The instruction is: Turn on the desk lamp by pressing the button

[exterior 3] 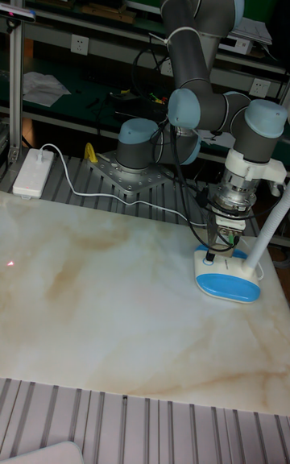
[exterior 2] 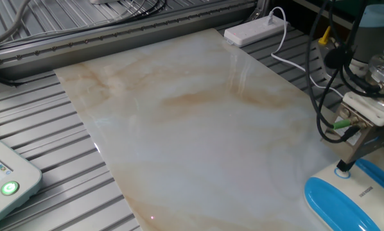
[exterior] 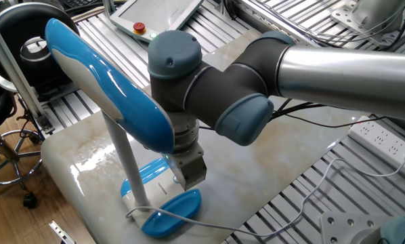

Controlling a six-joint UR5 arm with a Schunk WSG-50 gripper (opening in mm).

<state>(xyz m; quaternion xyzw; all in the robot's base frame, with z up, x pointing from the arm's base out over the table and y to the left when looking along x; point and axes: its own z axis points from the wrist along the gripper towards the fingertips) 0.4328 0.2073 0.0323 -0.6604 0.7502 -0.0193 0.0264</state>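
The desk lamp has a long blue and white head (exterior: 111, 85), a slim white stem (exterior: 124, 163) and an oval blue-and-white base (exterior: 163, 200) at the marble table's corner. The base (exterior 2: 346, 204) also shows in the other fixed view, and the base (exterior 3: 229, 277) again in the tall view. My gripper (exterior 2: 343, 167) points straight down over the base's button end. Its dark tip rests on the button (exterior 2: 338, 173), of which most of the blue ring shows. The fingers (exterior 3: 212, 248) come together in a single narrow tip, shut, with nothing held. In the first fixed view the gripper (exterior: 189, 175) hides the button.
The lamp head overhangs my wrist on the left. A thin white cord (exterior: 202, 222) runs from the base off the table edge. A white power strip (exterior 2: 255, 29) lies at the far corner. A pendant with a red button (exterior: 140, 28) lies behind the table, and an office chair (exterior: 3, 135) stands beside it.
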